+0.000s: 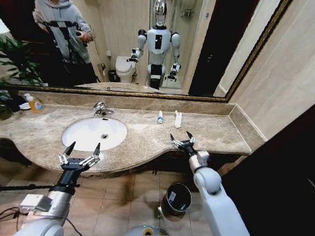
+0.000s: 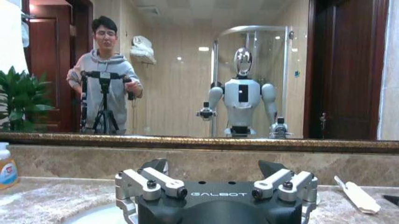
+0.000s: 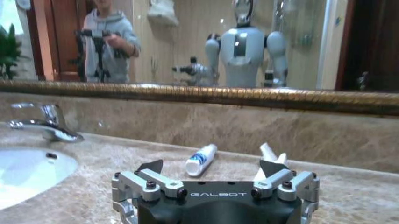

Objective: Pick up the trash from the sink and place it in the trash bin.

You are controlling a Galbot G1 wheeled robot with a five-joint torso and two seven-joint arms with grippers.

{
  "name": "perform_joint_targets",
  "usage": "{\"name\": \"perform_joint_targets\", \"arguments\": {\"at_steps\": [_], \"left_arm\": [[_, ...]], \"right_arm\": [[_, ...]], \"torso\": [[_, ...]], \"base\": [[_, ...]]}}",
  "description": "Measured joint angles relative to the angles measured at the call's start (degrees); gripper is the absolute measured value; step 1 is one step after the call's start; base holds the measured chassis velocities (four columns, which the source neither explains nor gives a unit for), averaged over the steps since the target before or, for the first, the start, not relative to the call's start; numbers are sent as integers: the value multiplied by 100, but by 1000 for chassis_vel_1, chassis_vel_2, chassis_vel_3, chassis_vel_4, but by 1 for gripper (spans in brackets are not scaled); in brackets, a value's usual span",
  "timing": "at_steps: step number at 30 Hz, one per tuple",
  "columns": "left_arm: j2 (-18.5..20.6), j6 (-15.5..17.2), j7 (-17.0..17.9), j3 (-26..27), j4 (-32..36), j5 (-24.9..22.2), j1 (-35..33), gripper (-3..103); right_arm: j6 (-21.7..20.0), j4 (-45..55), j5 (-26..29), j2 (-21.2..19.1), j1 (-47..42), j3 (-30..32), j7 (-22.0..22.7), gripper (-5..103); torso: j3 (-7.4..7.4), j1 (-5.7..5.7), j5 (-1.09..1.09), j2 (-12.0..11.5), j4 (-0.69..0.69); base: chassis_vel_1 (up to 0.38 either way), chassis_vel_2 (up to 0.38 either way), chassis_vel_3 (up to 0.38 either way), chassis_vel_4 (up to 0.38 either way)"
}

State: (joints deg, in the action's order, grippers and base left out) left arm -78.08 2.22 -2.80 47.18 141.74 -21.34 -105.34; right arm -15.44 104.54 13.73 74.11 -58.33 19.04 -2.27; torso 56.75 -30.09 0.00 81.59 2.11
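Head view: two pieces of trash, a white tube with blue print (image 1: 160, 116) and a white packet (image 1: 178, 118), lie on the bare marble desk (image 1: 220, 133) near the backsplash, outside the sink (image 1: 94, 133), whose basin holds no visible trash. From the right end effector (image 1: 182, 137), which hovers over the front of the desk with its fingers spread apart and empty, the tube lies at about 11 o'clock and the packet at about 12 o'clock, both near. The long axis of each runs roughly front to back, toward the mirror. The left end effector (image 1: 81, 150), fingers likewise apart and empty, hangs at the desk's front edge at 6 o'clock from the sink, well apart from both items; the right arm is judged the nearer. The trash bin (image 1: 176, 199) stands on the floor below the desk, just beside the right forearm.

Right wrist view: the tube (image 3: 201, 159) and packet (image 3: 269, 157) sit just beyond the open fingertips, and the faucet (image 3: 44, 123) shows beside the basin. Left wrist view: the packet (image 2: 356, 194) appears far off to one side, with a soap bottle (image 2: 6, 167) at the opposite edge
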Motion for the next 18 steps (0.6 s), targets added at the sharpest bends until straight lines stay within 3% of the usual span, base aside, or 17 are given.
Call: {"name": "perform_joint_targets", "arguments": {"at_steps": [8,14,18], "left_arm": [[0,0,0,0,0,0,0,100],[0,0,0,0,0,0,0,100],[0,0,0,0,0,0,0,100]], "right_arm": [[141,-1538,-245,284,1303,-320,62,100],[460,-2465,-754,527,1818,-353,86,100],[544,-2807,-783,578,2005,-376,172,100]], "torso": [[0,0,0,0,1],[0,1,0,0,0],[0,0,0,0,0]], "base": [[0,0,0,0],[0,0,0,0],[0,0,0,0]]}}
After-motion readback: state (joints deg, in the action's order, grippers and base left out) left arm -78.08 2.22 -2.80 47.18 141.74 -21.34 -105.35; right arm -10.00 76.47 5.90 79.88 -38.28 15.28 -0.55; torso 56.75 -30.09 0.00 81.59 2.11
